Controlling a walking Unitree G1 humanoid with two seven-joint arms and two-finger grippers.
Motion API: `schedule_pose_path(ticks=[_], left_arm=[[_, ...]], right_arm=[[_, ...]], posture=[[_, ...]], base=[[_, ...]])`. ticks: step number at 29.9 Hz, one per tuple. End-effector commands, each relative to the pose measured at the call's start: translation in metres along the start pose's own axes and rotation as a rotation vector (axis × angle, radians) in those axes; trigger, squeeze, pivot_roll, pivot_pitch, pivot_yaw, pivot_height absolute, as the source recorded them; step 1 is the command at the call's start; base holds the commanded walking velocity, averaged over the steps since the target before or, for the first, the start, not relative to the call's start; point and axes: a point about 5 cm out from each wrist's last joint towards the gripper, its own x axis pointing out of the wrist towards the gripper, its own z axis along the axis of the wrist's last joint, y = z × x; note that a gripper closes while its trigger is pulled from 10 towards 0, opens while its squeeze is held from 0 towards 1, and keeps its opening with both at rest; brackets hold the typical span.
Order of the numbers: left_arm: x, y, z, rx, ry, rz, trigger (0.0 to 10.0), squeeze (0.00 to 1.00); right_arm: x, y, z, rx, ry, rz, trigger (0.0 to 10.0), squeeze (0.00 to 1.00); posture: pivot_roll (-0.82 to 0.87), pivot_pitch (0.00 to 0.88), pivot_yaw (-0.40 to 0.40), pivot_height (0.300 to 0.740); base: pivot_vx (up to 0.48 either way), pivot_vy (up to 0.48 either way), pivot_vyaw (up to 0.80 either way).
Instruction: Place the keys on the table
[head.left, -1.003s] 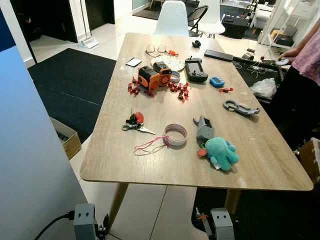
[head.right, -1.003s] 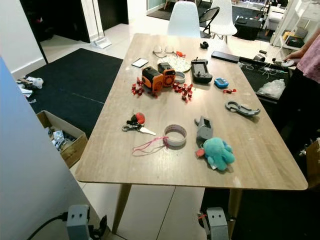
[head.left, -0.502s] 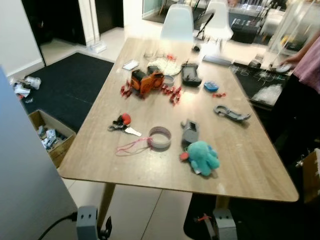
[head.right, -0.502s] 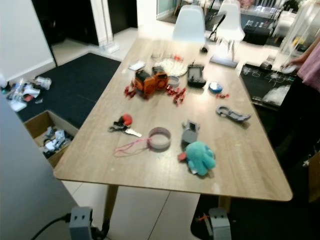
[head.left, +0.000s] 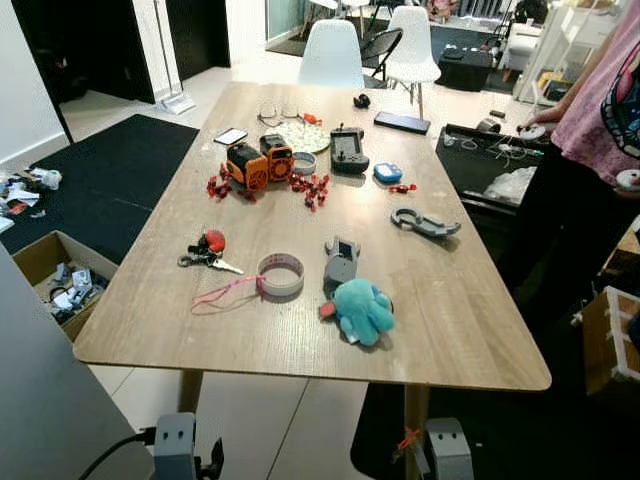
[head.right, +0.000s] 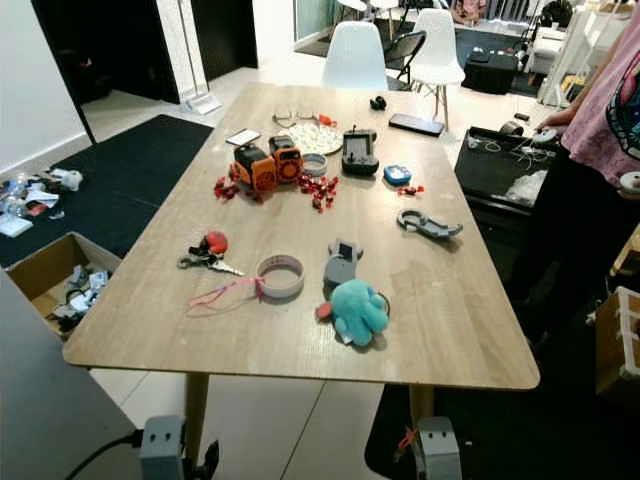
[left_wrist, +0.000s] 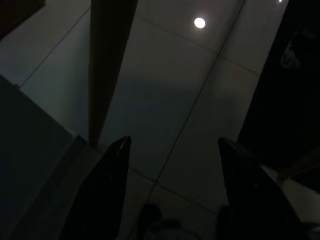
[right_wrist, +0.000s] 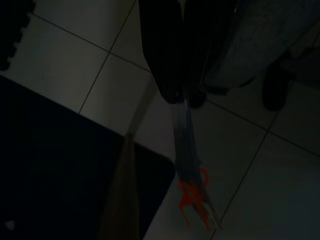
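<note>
Wooden surface (head.left: 440, 300) carries clutter; the keys (head.left: 203, 254) already lie near its left edge. Left pincer (left_wrist: 170, 150) hangs spread above floor tiles; right pincer (right_wrist: 182, 75) hangs pressed together, idle.

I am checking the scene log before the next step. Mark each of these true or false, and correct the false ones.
1. Keys lie on the table, beside the tape roll. True.
2. The teal plush lies on the floor. False: it is on the table, near the front edge.
3. The left end effector is shut. False: its fingers stand apart, above floor tiles.
4. The right end effector is shut on a thin strap with an orange end. True.
5. The cardboard box stands on the table. False: it is on the floor, to the left of the table.
</note>
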Motion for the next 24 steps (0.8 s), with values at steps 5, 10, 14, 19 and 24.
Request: schedule_pose_path(ticks=[5,10,14,19,24], left_arm=[[-0.001,0.004,0.0,0.04,0.01,-0.007,10.0,0.0],[-0.001,0.003,0.0,0.054,-0.001,-0.001,10.0,0.0],[-0.002,0.001,0.0,0.058,-0.014,0.0,10.0,0.0],[-0.003,0.0,-0.001,0.056,-0.026,0.001,10.0,0.0],[-0.005,-0.001,-0.002,0.055,-0.038,0.003,10.0,0.0]], right_arm=[[-0.004,-0.01,-0.01,0.071,0.017,-0.062,10.0,0.0],[-0.011,-0.038,-0.019,0.065,0.047,-0.187,10.0,0.0],[-0.028,-0.084,-0.032,0.039,0.091,-0.344,10.0,0.0],[-0.04,-0.117,-0.031,0.049,0.08,-0.468,10.0,0.0],[-0.065,-0.179,0.002,0.153,-0.077,-0.731,10.0,0.0]], posture=[[0.06,0.06,-0.059,0.74],[0.06,0.064,-0.069,0.74],[0.06,0.065,-0.076,0.74],[0.06,0.064,-0.079,0.74],[0.06,0.061,-0.078,0.74]], base=[[0.0,0.0,0.0],[0.0,0.0,0.0],[0.0,0.0,0.0],[0.0,0.0,0.0],[0.0,0.0,0.0]])
